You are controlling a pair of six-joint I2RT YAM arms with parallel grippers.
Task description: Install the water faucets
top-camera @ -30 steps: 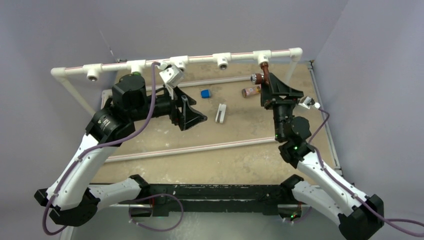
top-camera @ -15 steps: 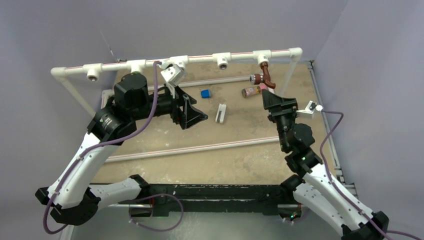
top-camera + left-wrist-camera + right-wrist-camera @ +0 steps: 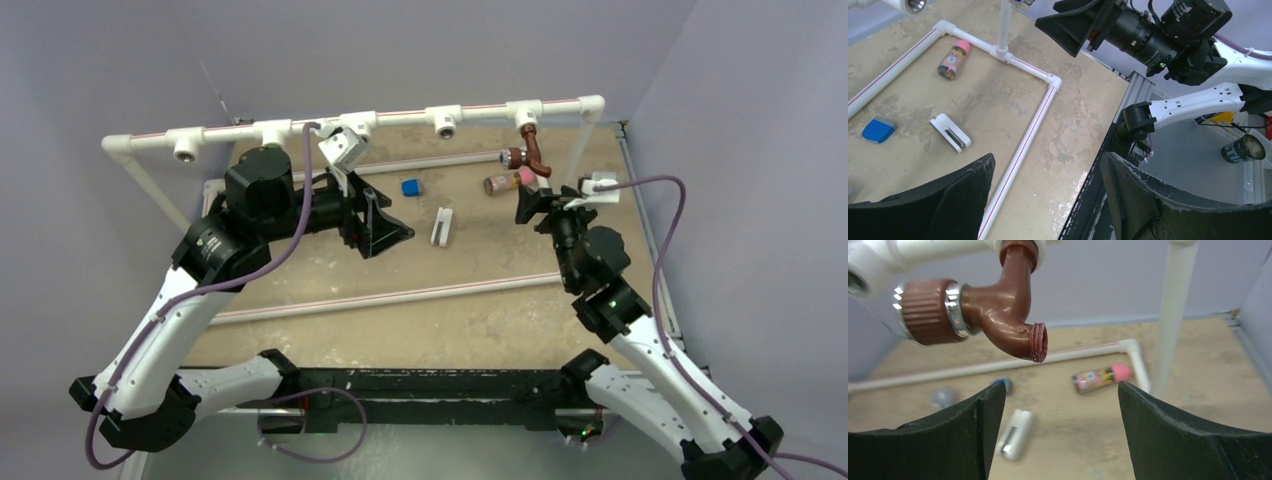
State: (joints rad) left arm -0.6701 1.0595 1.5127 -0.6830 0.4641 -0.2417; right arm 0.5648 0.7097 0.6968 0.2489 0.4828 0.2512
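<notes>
I've got the right gripper [image 3: 1060, 390] spread wide and empty, just below and apart from the reddish-brown faucet [image 3: 998, 315], which hangs from the rightmost tee of the white pipe rail [image 3: 400, 117]. An upright post [image 3: 1173, 315] stands close on the faucet's right. The left gripper [image 3: 1048, 159] is also wide and empty above the table [image 3: 1068, 130].
</notes>
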